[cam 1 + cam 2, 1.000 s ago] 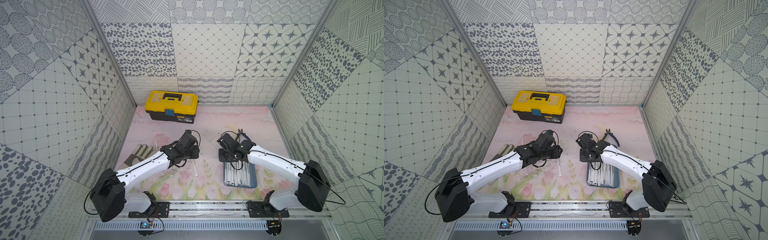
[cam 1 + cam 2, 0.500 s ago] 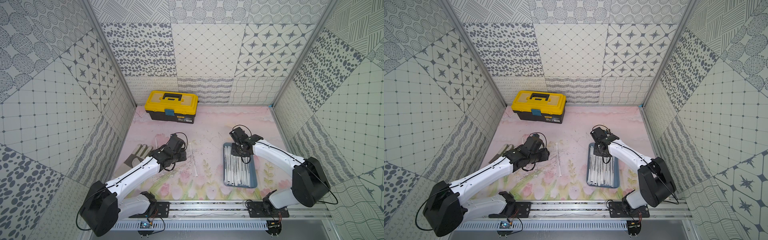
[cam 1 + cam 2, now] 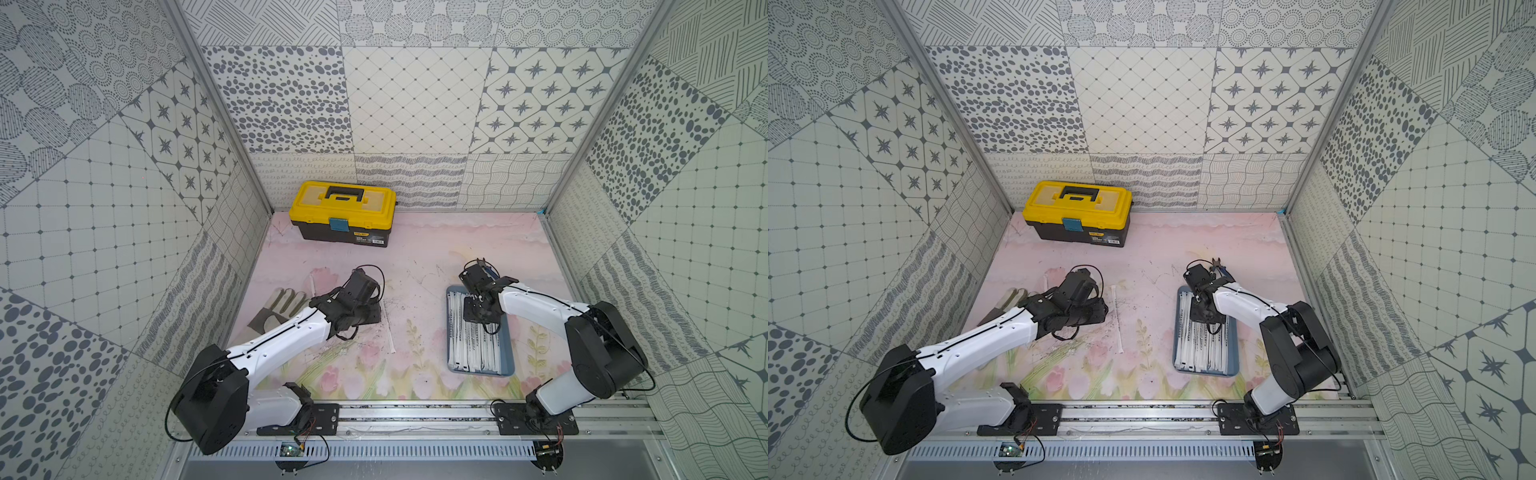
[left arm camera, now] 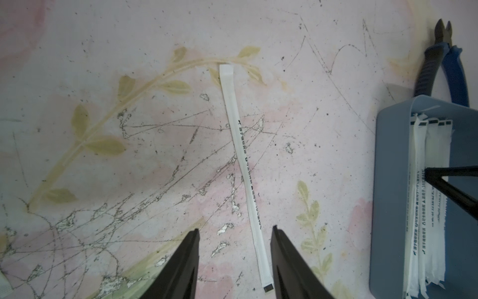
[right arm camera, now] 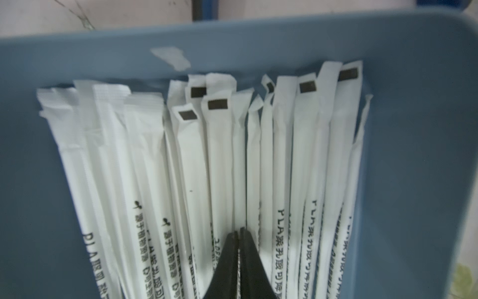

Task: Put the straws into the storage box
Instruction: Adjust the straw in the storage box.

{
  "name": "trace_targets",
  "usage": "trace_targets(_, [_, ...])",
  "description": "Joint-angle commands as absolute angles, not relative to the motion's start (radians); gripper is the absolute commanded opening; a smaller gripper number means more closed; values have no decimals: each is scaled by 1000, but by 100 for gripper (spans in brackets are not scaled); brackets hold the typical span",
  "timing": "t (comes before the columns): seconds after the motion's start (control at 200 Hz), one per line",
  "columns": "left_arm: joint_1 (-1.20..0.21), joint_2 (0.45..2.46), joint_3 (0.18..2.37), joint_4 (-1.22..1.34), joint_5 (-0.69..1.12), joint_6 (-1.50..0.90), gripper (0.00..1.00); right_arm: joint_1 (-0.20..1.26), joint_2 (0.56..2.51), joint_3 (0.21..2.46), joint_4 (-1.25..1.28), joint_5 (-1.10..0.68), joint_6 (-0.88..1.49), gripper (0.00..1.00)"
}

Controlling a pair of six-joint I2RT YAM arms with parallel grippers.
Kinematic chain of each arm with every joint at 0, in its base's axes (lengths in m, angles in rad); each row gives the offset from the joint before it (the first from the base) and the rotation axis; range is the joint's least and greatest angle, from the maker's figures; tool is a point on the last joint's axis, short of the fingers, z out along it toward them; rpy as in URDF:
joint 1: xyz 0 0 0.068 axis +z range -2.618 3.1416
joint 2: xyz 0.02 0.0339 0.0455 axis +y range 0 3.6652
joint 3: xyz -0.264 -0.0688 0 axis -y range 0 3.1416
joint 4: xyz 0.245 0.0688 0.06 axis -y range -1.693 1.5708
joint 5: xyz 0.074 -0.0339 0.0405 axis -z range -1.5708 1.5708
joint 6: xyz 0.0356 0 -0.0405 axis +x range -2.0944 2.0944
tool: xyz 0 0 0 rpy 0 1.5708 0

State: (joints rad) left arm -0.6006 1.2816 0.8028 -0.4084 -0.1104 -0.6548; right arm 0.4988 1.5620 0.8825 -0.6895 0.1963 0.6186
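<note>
The storage box is a shallow blue-grey tray at the near right, filled with several white-wrapped straws. My right gripper hangs low over the straws in the tray's far half, jaws shut, with nothing seen gripped. One loose straw lies on the mat mid-table. My left gripper is open just left of it; in the left wrist view the straw's end lies between the fingers, untouched. Another straw lies beside the glove.
A yellow-lidded black toolbox stands at the back left. A grey work glove lies left of my left arm. Blue-handled pliers lie just beyond the tray's far end. Patterned walls close in three sides.
My right gripper moved right from beside the tray to over its far half, came down onto the straws and closed. My left gripper drew back leftward and nearer, staying open.
</note>
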Motion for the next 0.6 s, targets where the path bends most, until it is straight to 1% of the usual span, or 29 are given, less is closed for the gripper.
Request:
trace_targets(0.0, [-605,1282,814,-378,-103,-652,49,521,1508,898,-704,189,640,12])
trace_targets(0.07, [-604,1284,818,-380,-104,-649,49,548,1480,929,-743,205,653,14])
trace_targets(0.15, [-604,1277,822,-386,-113,-644,49,593,1458,973,-785,213,680,19])
trace_targets(0.245, [-602,1262,821,-397,-146,-636,49,699,1472,1028,-789,212,739,22])
trace_targets(0.375, [-555,1243,825,-477,-214,-645,49,868,1637,1164,-776,196,790,25])
trace_targets(0.505, [-506,1194,811,-530,-258,-647,49,951,1757,1261,-666,144,807,25])
trace_targets(0.595, [-485,1167,797,-539,-272,-654,49,994,1867,1385,-690,141,782,26])
